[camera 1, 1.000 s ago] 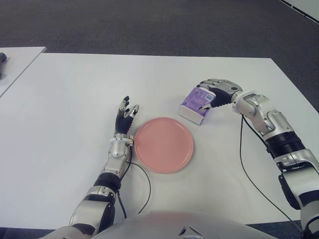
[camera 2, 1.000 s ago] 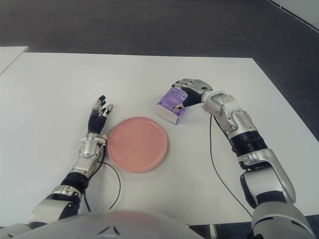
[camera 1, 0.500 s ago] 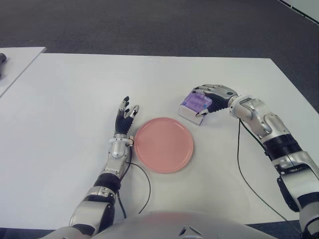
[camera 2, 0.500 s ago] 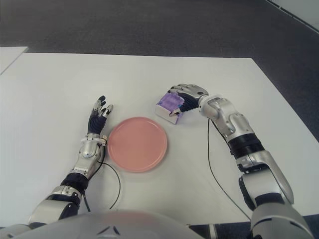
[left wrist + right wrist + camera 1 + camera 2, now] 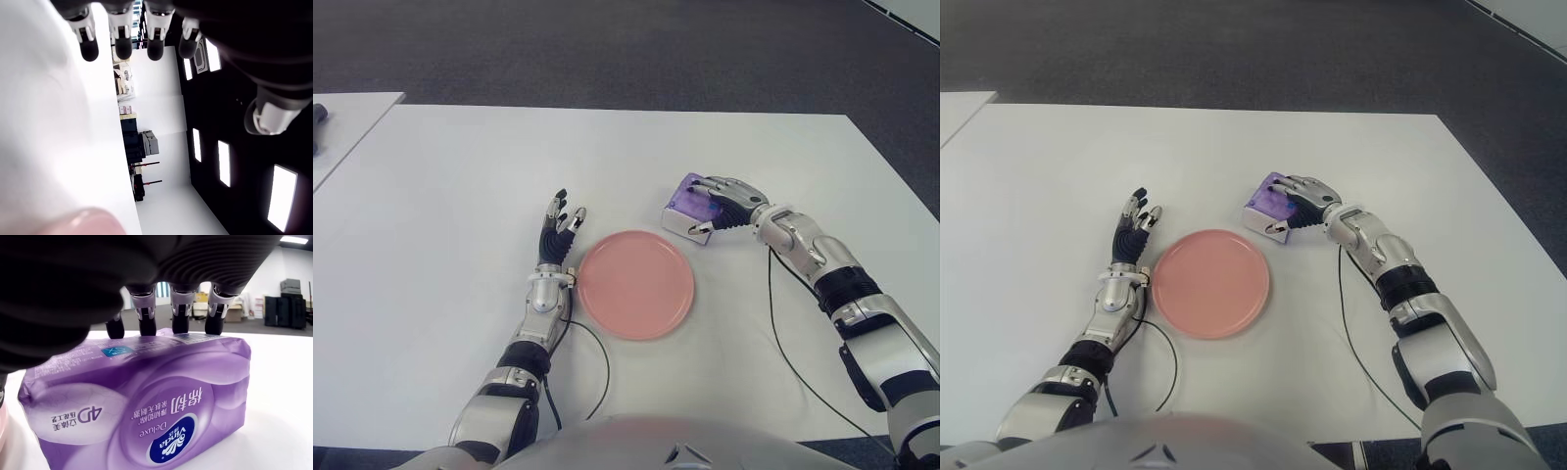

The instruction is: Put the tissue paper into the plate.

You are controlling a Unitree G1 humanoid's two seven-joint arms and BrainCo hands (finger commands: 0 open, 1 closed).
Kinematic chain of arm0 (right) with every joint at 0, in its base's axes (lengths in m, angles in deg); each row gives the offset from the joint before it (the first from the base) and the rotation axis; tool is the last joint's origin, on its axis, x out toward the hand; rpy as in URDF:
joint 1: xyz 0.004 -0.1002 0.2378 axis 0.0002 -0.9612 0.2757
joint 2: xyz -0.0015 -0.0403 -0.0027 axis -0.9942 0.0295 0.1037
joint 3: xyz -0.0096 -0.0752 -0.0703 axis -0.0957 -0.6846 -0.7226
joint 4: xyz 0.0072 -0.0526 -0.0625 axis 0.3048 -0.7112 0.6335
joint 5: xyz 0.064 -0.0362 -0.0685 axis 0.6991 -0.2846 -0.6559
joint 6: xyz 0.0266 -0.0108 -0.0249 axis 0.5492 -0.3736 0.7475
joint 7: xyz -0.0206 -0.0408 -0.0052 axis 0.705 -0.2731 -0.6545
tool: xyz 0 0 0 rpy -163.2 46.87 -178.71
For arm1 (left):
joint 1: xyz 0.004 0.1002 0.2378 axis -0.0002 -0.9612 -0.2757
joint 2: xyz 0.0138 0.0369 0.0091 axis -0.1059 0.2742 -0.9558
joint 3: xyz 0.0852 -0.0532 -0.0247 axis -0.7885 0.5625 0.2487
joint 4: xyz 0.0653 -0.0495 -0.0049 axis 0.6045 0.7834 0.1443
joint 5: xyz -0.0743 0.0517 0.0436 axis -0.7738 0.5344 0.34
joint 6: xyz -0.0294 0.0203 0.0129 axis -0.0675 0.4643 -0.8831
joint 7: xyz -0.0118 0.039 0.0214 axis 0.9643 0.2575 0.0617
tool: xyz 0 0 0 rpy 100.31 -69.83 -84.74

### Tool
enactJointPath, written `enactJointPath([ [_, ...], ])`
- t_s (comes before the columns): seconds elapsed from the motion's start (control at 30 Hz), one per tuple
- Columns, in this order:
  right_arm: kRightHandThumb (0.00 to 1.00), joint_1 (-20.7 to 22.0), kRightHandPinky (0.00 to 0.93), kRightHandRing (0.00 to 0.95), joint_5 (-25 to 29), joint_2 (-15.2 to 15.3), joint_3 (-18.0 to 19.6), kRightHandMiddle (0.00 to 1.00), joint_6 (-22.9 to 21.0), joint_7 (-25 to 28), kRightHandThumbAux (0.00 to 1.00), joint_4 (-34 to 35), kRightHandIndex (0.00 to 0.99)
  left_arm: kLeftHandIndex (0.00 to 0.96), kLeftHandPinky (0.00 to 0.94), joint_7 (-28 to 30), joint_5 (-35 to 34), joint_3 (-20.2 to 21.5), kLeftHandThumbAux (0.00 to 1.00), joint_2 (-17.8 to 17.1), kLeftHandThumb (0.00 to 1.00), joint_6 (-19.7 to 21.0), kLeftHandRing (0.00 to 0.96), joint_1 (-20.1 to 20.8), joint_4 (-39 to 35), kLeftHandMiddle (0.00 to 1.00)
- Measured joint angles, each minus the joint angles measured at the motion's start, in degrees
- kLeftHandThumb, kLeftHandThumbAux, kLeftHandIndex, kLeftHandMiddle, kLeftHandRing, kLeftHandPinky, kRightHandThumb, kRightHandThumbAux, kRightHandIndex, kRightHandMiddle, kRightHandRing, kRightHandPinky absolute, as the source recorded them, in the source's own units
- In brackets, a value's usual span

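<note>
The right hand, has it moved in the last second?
Yes. The right hand has moved down over the tissue pack, nearer the pink plate.

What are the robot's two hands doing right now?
Left hand: open, holding nothing, left of the pink plate.
Right hand: open, over the purple tissue pack.

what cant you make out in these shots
- Dark object on the neighbouring table: cut off by the left eye view's edge.
</note>
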Motion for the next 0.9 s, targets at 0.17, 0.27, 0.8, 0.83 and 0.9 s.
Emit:
enactJointPath([
  [0.17,0.0,0.4,0.0,0.0,0.0,-0.1,-0.2,0.0,0.6,-0.6,0.335,-1.3,0.0,0.0,0.0,0.0,0.2,0.0,0.436,0.0,0.0,-0.2,0.0,0.4,0.7,0.0],
  [0.27,0.0,0.7,0.0,0.0,0.0,-0.3,-0.3,0.0,0.7,-0.9,0.341,-1.9,0.0,0.0,0.0,0.0,0.3,0.0,0.435,-0.1,0.0,-0.2,0.0,0.6,0.9,0.0],
  [0.8,0.0,1.3,0.0,0.0,0.4,-1.5,-0.6,0.0,0.7,-0.7,0.362,-3.7,0.0,0.0,0.0,0.0,0.5,0.0,0.423,-0.1,0.0,-0.2,0.0,0.7,0.9,0.0],
  [0.83,0.0,1.4,0.0,0.0,0.5,-1.5,-0.6,0.0,0.9,-0.5,0.363,-4.0,0.0,0.0,0.0,0.0,0.5,0.0,0.423,-0.1,0.0,-0.2,0.0,0.7,0.9,0.0],
  [0.9,0.0,1.5,0.0,0.0,0.6,-1.6,-0.6,0.0,1.1,-0.3,0.365,-4.4,0.0,0.0,0.0,0.0,0.4,0.0,0.422,-0.1,0.0,-0.2,0.0,0.7,0.9,0.0],
])
